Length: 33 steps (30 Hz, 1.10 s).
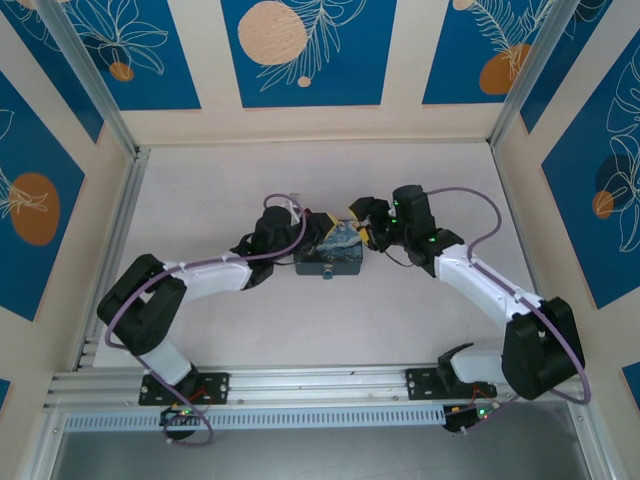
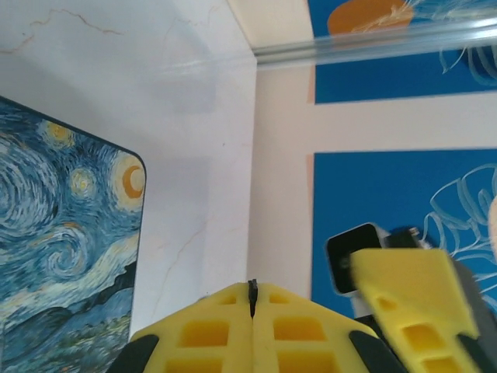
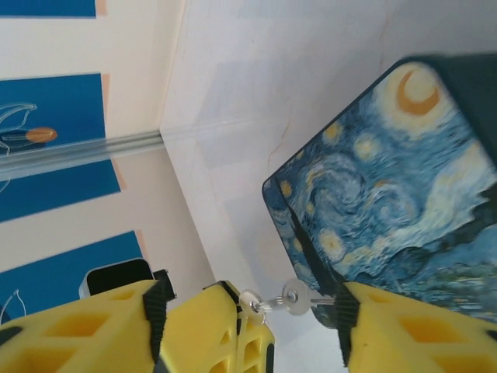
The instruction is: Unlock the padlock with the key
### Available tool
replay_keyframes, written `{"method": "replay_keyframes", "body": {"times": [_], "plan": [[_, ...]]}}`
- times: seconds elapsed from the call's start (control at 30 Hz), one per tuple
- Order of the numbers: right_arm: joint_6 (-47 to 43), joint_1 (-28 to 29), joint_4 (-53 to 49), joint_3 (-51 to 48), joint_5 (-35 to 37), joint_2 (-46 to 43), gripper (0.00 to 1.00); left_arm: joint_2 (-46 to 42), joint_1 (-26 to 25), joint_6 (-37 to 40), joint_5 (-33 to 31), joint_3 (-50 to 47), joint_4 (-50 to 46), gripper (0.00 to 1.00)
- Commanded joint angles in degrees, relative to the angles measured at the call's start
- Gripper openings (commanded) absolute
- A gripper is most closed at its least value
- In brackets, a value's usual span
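Observation:
The starry-night box (image 1: 330, 250) sits mid-table, with the tiny teal padlock (image 1: 328, 272) on its near face. Both grippers meet above the box's far edge. My left gripper (image 2: 251, 294) is shut, a thin dark metal sliver pinched between its yellow fingertips. In the right wrist view those shut fingers (image 3: 233, 330) carry the small silvery key (image 3: 295, 298) with a ring and a second round head at their tip. My right gripper (image 3: 252, 309) is open around them. The key's blade reaches toward its right pad (image 3: 345, 318). From above, the left gripper (image 1: 318, 226) and right gripper (image 1: 358, 228) nearly touch.
The painted box (image 3: 388, 202) lies just under and to the right of the key in the right wrist view, and at the left (image 2: 62, 249) in the left wrist view. Blue-and-cream walls with aluminium rails (image 1: 120, 200) enclose the white table.

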Motion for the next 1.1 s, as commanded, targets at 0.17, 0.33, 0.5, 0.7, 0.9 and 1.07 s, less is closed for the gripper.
{"method": "replay_keyframes", "body": {"times": [0.17, 0.33, 0.5, 0.7, 0.9, 1.07], "plan": [[-22.3, -10.5, 4.3, -2.4, -16.6, -2.9, 0.62, 3.1, 5.6, 19.1, 19.7, 12.8, -14.5, 0.0], [-28.0, -13.6, 15.8, -5.5, -27.9, -1.2, 0.57, 5.4, 7.7, 25.0, 27.6, 18.3, -19.0, 0.0], [-27.6, -14.2, 23.9, -6.9, -34.6, 1.2, 0.52, 8.1, 8.5, 24.7, 33.4, 21.1, -18.6, 0.0], [-26.6, -14.0, 27.0, -6.4, -36.8, 3.7, 0.49, 9.1, 8.5, 24.1, 34.8, 22.3, -18.1, 0.0], [-26.2, -12.8, 28.3, -6.1, -37.3, 6.4, 0.46, 9.7, 8.5, 22.5, 34.5, 22.5, -16.5, 0.0], [-26.5, -11.2, 28.9, -5.4, -37.7, 8.0, 0.43, 9.8, 8.5, 22.0, 34.3, 22.6, -16.0, 0.0]]}}
